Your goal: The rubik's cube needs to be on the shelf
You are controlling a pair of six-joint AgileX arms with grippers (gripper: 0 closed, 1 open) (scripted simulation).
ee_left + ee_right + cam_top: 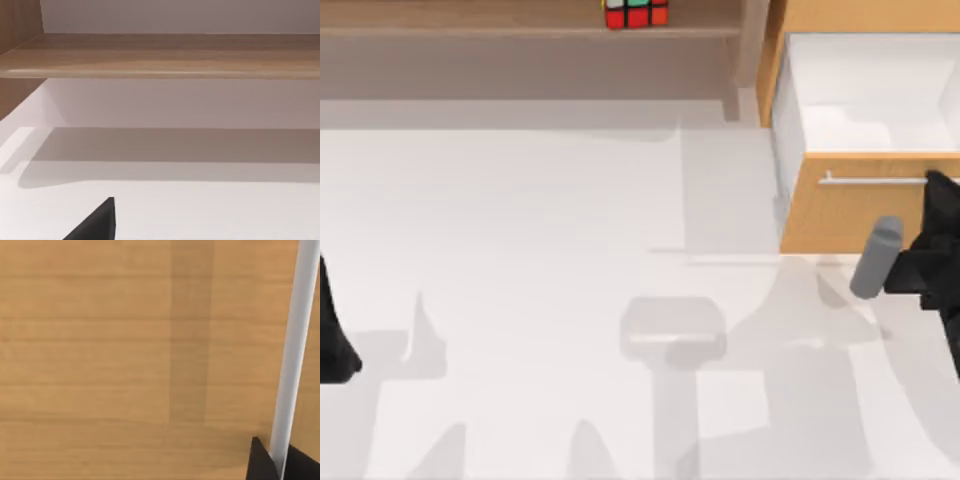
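The rubik's cube (636, 13), showing red, green and white stickers, rests on the long light-brown shelf (470, 20) at the back edge of the top view. The left wrist view shows the shelf board (165, 55) with the grey recess under it. My right gripper (938, 188) is partway along the drawer's thin metal handle (875, 180). In the right wrist view its black fingertips (259, 462) press both sides of the handle (295, 340). My left gripper (332, 340) is parked at the table's left edge, far from the cube.
The orange-wood drawer (840, 215) stands pulled out at the right, its white inside (870, 95) showing. An upright wooden post (752, 50) separates shelf and drawer. A grey cylinder (875, 257) on my right arm juts over the table.
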